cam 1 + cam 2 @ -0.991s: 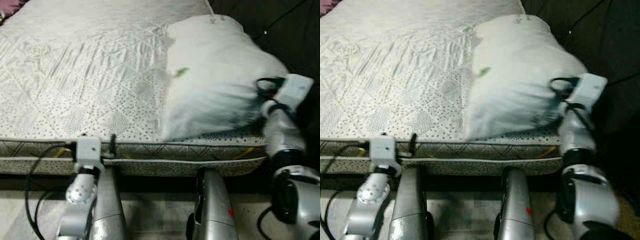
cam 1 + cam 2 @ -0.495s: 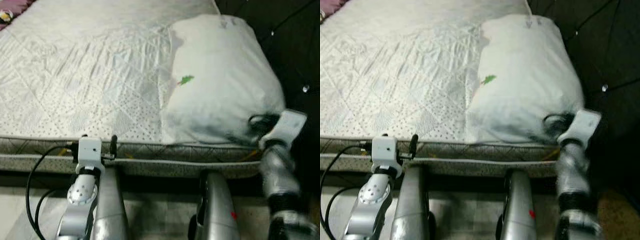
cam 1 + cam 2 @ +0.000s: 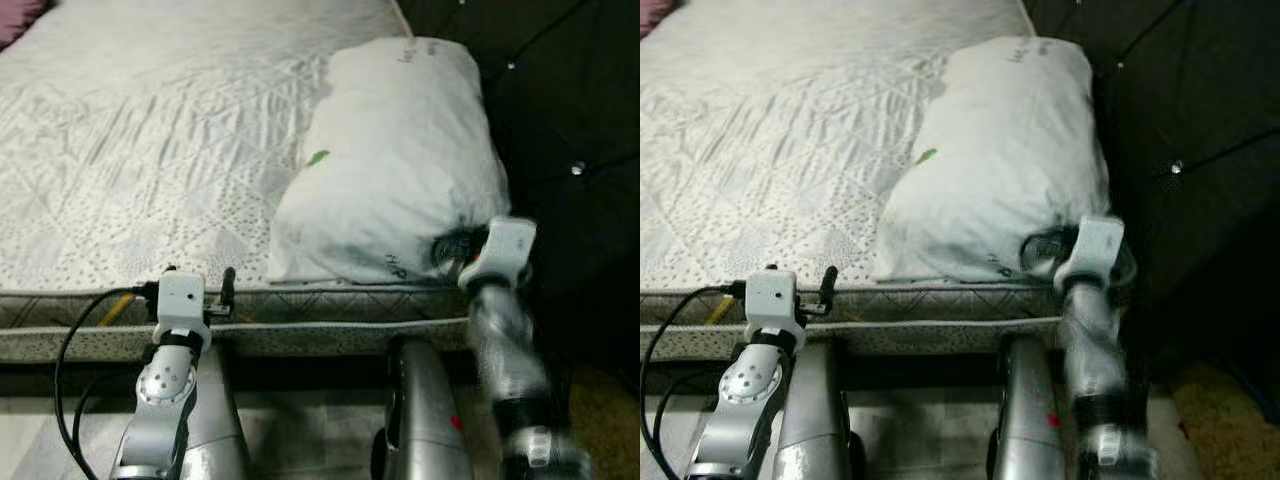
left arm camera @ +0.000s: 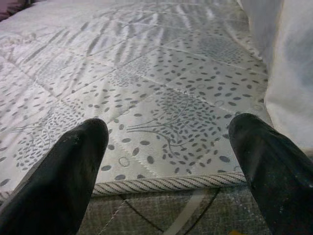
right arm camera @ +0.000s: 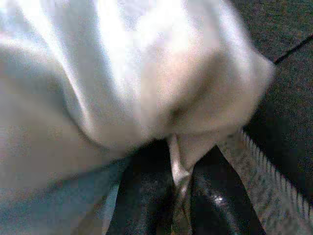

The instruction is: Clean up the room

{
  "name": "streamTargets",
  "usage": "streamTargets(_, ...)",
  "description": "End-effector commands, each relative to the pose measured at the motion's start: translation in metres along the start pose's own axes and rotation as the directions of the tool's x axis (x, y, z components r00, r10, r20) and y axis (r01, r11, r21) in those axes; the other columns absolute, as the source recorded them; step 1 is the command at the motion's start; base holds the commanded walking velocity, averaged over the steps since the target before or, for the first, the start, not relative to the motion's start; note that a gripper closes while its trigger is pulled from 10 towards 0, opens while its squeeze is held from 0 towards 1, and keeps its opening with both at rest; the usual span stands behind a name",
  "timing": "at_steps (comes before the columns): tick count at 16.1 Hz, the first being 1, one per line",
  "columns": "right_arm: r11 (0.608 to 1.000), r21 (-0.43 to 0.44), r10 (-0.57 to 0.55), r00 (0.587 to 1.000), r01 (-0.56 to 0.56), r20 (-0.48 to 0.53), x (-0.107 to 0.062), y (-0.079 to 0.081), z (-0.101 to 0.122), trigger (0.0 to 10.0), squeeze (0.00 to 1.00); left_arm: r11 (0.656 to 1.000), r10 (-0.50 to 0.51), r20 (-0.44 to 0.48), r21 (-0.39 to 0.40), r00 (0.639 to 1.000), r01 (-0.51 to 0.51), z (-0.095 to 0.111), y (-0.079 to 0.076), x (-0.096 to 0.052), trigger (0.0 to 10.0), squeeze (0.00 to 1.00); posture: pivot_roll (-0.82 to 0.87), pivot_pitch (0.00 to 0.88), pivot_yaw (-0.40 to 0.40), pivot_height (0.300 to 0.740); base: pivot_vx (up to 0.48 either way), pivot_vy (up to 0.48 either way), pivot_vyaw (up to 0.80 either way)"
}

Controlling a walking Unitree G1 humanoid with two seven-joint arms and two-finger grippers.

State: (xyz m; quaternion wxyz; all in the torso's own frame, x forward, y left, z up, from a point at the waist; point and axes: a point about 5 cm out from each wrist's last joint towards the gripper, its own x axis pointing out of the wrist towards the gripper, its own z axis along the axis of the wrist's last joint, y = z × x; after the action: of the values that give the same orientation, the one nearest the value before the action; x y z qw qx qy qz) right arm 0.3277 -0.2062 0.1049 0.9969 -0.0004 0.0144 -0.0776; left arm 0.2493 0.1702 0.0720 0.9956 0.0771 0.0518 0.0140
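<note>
Pinching only a thin corner fold of the pillow (image 3: pixel 395 165), which lay along the mattress (image 3: pixel 150 150) beside the headboard (image 3: pixel 570 110), my right gripper (image 5: pixel 171 196) risked slipping off, I judged, while the left gripper (image 4: pixel 166 161) hung open.

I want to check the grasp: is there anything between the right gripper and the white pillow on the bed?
Nothing visible is in the way. The right gripper is shut on a fold at the near corner of the soft white pillow, which lies on the quilted grey-white mattress beside the dark tufted headboard.
</note>
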Motion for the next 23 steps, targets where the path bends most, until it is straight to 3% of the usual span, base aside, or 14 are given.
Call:
streamTargets(1,0.998,0.031,0.049,0.999,-0.048,-0.01,0.013,0.003,0.01,0.0,0.0,1.0,0.011,-0.002,0.009,1.0,-0.011,-0.001,0.002,0.0,10.0,0.0,0.05,0.012,-0.011,0.485,0.0,0.0,0.0)
streamTargets(2,0.995,0.05,0.093,0.995,-0.091,-0.028,0.029,-0.003,0.024,0.0,0.0,1.0,0.016,-0.007,0.01,1.0,-0.016,-0.003,0.003,-0.001,10.0,0.0,0.05,0.007,-0.016,0.485,0.0,0.0,0.0)
streamTargets(3,0.998,0.048,0.047,0.999,-0.046,-0.027,0.036,-0.013,0.032,0.0,0.0,0.999,0.041,-0.018,0.015,0.999,-0.041,-0.005,0.006,-0.001,10.0,0.0,0.05,0.004,-0.021,0.485,0.0,0.0,0.0)
streamTargets(5,0.991,0.017,-0.136,0.991,0.136,-0.005,0.045,-0.051,0.052,0.0,0.0,0.999,0.052,-0.015,0.015,0.999,-0.051,-0.005,0.008,-0.001,10.0,0.0,0.06,0.004,-0.028,0.485,0.0,0.0,0.0)
streamTargets(7,0.956,0.033,-0.29,0.957,0.291,-0.009,0.044,-0.089,0.06,0.0,0.0,0.998,0.064,-0.011,0.014,0.998,-0.063,-0.004,0.011,-0.001,10.0,0.0,0.06,0.006,-0.034,0.485,0.0,0.0,0.0)
streamTargets(8,0.934,0.0,-0.359,0.934,0.359,0.0,0.038,-0.112,0.061,0.0,0.0,0.998,0.065,-0.011,0.013,0.998,-0.065,-0.004,0.011,-0.001,10.0,0.0,0.05,0.011,-0.03,0.485,0.0,0.0,0.0)
streamTargets(11,0.91,-0.044,-0.412,0.911,0.412,0.013,0.027,-0.132,0.055,0.0,0.0,0.998,0.053,-0.015,0.013,0.998,-0.053,-0.005,0.01,0.0,10.0,0.0,0.03,0.019,-0.014,0.485,0.0,0.0,0.0)
streamTargets(14,0.922,-0.104,-0.375,0.927,0.372,-0.008,0.008,-0.119,0.02,0.0,0.0,0.999,0.037,-0.012,0.013,0.999,-0.036,-0.003,0.007,0.003,10.0,0.0,0.02,0.023,-0.01,0.485,0.0,0.0,0.0)
streamTargets(15,0.921,-0.18,-0.355,0.935,0.345,-0.025,0.0,-0.113,0.007,0.0,0.0,0.999,0.036,-0.012,0.013,0.999,-0.036,-0.003,0.007,0.003,10.0,0.0,0.02,0.023,-0.01,0.485,0.0,0.0,0.0)
streamTargets(18,0.938,-0.195,-0.308,0.948,0.287,-0.086,-0.025,-0.094,-0.026,0.0,0.0,1.0,0.026,-0.024,0.006,0.999,-0.026,-0.005,0.008,0.0,10.0,0.0,0.02,0.033,-0.011,0.485,0.0,0.0,0.0)
streamTargets(21,0.96,-0.163,-0.242,0.967,0.227,-0.078,-0.02,-0.077,-0.022,0.0,0.0,1.0,0.027,-0.02,0.009,0.999,-0.027,-0.005,0.008,0.0,10.0,0.0,0.02,0.034,-0.008,0.485,0.0,0.0,0.0)
streamTargets(23,0.964,-0.151,-0.234,0.969,0.221,-0.076,-0.016,-0.074,-0.018,0.0,0.0,1.0,0.029,-0.014,0.008,0.999,-0.029,-0.003,0.008,0.001,10.0,0.0,0.02,0.03,-0.008,0.485,0.0,0.0,0.0)
